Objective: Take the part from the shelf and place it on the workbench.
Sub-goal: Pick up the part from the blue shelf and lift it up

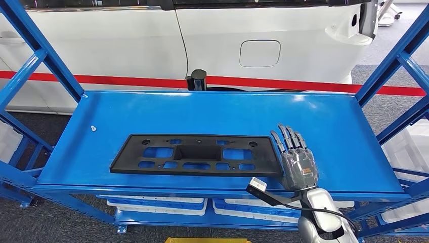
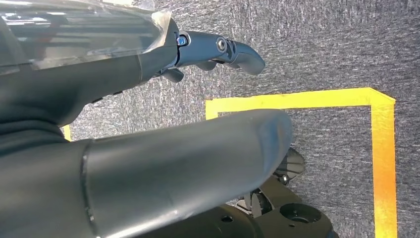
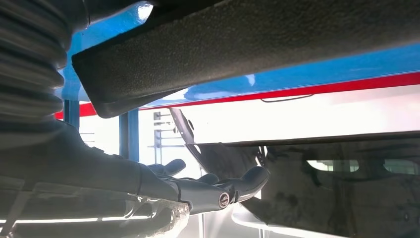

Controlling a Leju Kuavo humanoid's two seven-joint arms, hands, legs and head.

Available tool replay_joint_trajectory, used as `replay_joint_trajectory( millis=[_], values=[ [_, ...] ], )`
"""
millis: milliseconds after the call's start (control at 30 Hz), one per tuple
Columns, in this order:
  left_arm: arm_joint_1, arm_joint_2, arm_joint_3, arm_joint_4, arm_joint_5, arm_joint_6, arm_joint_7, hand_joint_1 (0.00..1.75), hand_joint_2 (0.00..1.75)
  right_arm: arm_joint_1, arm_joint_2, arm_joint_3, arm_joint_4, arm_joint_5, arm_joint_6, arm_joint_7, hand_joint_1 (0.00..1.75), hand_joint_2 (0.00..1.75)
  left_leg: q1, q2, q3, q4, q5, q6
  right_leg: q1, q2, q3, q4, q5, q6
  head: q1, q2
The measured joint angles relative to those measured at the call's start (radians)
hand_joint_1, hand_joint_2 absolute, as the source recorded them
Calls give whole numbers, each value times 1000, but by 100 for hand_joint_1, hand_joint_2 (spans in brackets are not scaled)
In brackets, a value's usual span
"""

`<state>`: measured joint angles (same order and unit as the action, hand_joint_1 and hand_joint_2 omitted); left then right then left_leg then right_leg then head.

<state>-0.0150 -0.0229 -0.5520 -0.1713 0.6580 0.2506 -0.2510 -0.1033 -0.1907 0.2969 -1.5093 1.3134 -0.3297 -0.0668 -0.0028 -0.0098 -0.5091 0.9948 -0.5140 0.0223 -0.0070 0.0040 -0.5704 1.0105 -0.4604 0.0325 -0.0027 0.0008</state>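
white car (image 1: 212, 45) behind blue shelf (image 1: 329, 126)

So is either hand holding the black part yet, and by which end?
Nothing is held. The right hand lies flat, fingers straight, beside the black part's right end on the blue shelf. The left hand hangs over the floor.

The shelf (image 1: 324, 116) is bright glossy blue. The part (image 1: 197, 154) on it is matt black, blue showing through its cut-outs. The right robot hand (image 1: 296, 159) is grey with darker fingers (image 1: 283, 139). Behind stands a white car body (image 1: 227, 40) behind a red barrier belt (image 1: 126, 80). The floor (image 2: 322, 49) is speckled grey carpet with yellow tape (image 2: 381, 163).
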Motion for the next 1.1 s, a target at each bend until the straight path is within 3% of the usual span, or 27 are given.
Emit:
replay_joint_trajectory(
  millis=[1100],
  values=[
    [4,9,-2,-6,-10,9,8,0,0,-67,9,24,70,-37,17,-57,0,175,0,2,2,0,0,0,0,3,1,0,0,0,0,0]
  ],
)
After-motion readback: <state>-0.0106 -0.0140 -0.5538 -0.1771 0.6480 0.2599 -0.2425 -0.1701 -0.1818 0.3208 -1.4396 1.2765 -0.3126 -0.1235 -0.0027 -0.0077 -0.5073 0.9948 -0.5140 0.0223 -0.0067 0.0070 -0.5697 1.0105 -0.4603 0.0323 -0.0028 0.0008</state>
